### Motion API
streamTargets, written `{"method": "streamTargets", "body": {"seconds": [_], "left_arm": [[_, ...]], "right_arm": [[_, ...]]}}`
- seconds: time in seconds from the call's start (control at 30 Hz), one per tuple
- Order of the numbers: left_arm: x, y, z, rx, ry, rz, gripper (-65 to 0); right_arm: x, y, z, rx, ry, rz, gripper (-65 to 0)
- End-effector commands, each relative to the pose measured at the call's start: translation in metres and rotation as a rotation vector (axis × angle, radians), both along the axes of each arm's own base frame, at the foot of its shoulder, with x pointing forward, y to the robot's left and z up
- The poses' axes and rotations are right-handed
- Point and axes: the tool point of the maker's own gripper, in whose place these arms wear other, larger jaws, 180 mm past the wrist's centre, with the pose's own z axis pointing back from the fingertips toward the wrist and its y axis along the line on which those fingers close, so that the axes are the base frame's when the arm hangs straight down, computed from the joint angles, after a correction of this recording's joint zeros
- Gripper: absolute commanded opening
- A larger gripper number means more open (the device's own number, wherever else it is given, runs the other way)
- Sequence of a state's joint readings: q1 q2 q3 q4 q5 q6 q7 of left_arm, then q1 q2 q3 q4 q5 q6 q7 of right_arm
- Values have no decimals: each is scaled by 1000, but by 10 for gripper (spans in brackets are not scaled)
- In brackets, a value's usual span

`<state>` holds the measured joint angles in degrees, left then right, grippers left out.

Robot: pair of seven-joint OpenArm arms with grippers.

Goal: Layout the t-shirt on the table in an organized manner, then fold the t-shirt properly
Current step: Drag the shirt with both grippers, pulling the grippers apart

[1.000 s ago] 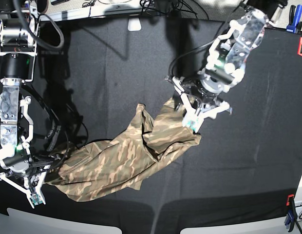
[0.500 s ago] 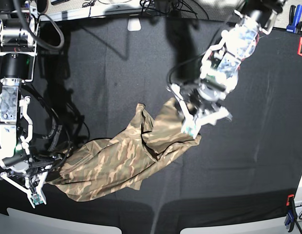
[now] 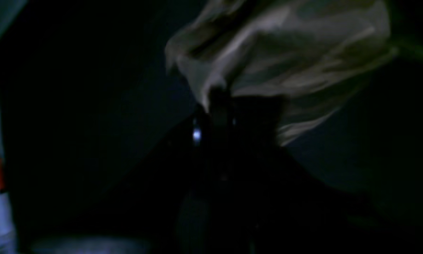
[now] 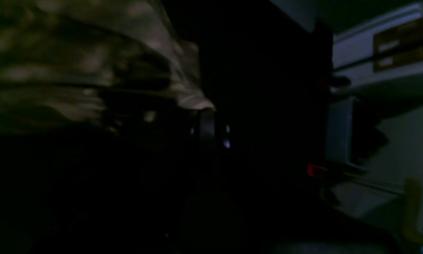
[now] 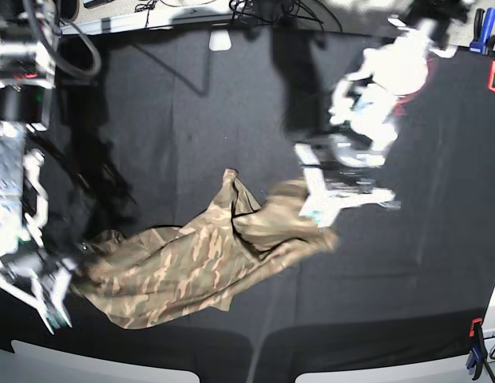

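Both jaws are clamped on the t-shirt [image 5: 199, 259]: left gripper [image 5: 321, 209] pinches its far end mid-table [image 5: 192, 112], right gripper [image 5: 57, 297] its near-corner end.

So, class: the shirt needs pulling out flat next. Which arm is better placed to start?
Probably the left: its pincer is shut on the t-shirt with bare table beyond. The right pincer sits near the table's edge.

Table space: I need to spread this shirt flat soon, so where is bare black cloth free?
Bare table lies beyond the t-shirt toward the far edge, and along the near right. It is crowded where the left gripper and right gripper clamp the bunched shirt's ends.
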<state>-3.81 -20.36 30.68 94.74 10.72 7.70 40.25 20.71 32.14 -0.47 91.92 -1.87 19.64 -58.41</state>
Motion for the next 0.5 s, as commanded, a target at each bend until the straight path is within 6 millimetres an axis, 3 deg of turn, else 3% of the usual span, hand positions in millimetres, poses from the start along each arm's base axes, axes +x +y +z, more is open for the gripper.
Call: {"method": "streamTargets", "body": {"seconds": [0.0, 0.23, 0.47], "left_arm": [[11, 10, 16, 26, -66, 3, -650], [15, 59, 21, 169, -103, -5, -650], [32, 100, 50, 299, -211, 47, -650]], "right_arm": [[2, -15, 23, -50, -48, -18, -650], [-21, -55, 22, -159, 16, -59, -650], [-29, -82, 40, -235, 25, -90, -650]]}}
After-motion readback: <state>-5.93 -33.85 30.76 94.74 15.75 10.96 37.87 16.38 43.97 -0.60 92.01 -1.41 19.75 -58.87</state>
